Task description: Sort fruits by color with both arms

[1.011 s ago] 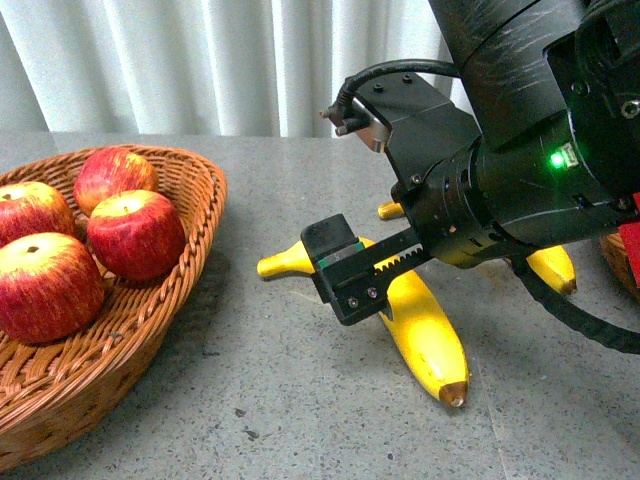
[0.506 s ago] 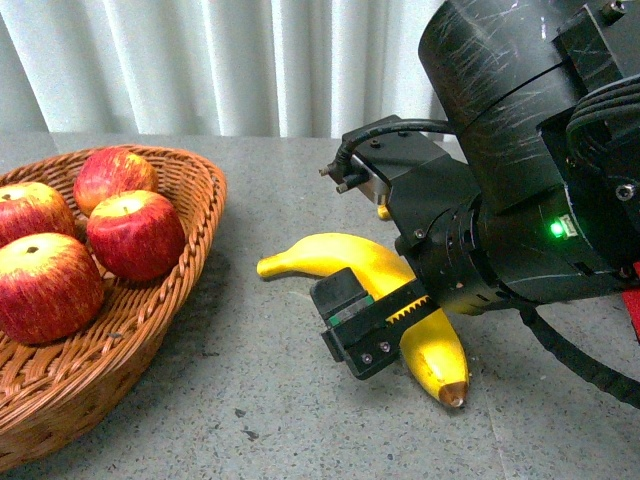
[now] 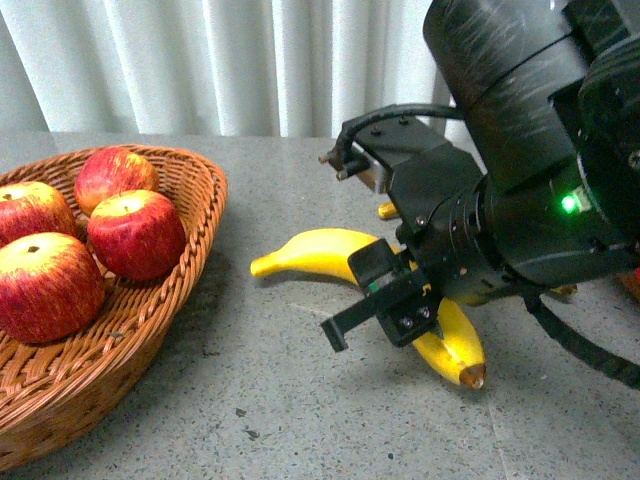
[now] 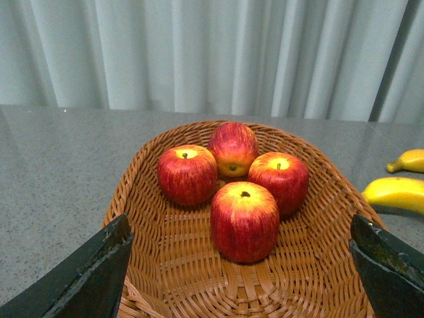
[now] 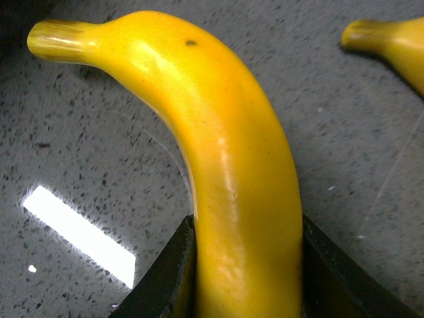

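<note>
Yellow banana point(image 5: 225, 132), between right gripper point(image 5: 246, 265) jaws (touching both sides)

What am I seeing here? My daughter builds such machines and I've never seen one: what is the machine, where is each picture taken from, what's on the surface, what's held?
It is a robot with two arms, each ending in a two-fingered claw. The wide picture comes from a camera on its body, looking forward; the other two come from cameras on its wrists, looking past each claw. On the grey speckled tabletop sits a brown wicker basket holding four glossy red apples. The left claw hangs open before that basket, holding nothing. The right claw is shut on a long curved yellow banana that appears to rest on the table. A second yellow banana lies nearby.
</note>
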